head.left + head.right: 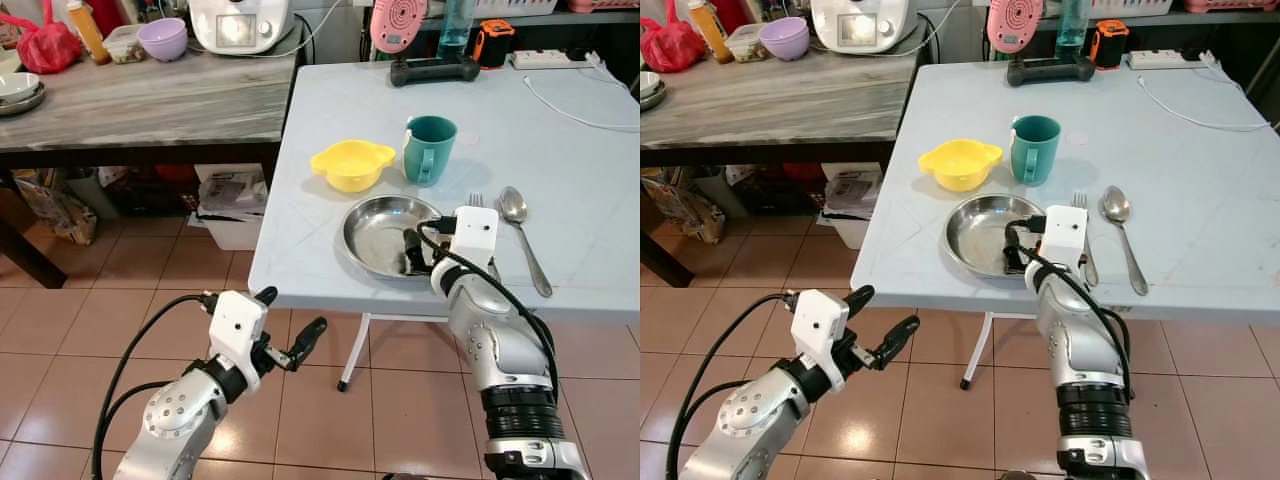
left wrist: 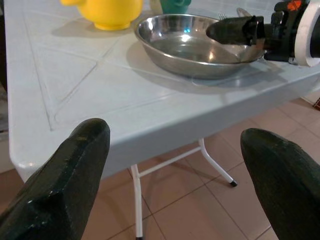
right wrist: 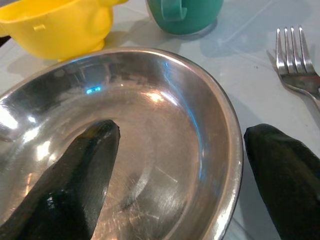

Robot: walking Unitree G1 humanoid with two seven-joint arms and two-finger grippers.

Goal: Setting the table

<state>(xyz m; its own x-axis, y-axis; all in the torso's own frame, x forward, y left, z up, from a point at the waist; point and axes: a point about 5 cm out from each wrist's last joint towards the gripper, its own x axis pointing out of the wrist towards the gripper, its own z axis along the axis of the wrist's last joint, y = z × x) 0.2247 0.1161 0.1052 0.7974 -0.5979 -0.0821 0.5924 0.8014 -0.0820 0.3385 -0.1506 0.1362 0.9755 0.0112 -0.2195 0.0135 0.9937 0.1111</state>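
Note:
On the white table (image 1: 560,150) lies a steel plate (image 1: 372,232) near the front edge. Behind it stand a yellow bowl (image 1: 352,163) and a teal mug (image 1: 429,148). Right of the plate lie a fork (image 1: 1080,203) and a spoon (image 1: 520,225). My right gripper (image 1: 420,250) is open at the plate's near right rim (image 3: 227,150), with one finger (image 3: 85,170) inside the plate and the other outside over the table. My left gripper (image 1: 293,310) is open, just above table height in front of the table's near left corner, holding nothing.
A grey-topped side table (image 1: 150,100) stands to the left with a purple bowl (image 1: 163,38) and an appliance (image 1: 240,22). Boxes (image 1: 232,205) sit beneath it. A pink device (image 1: 400,25), a power strip (image 1: 552,58) and a white cable (image 1: 580,112) lie at the white table's back.

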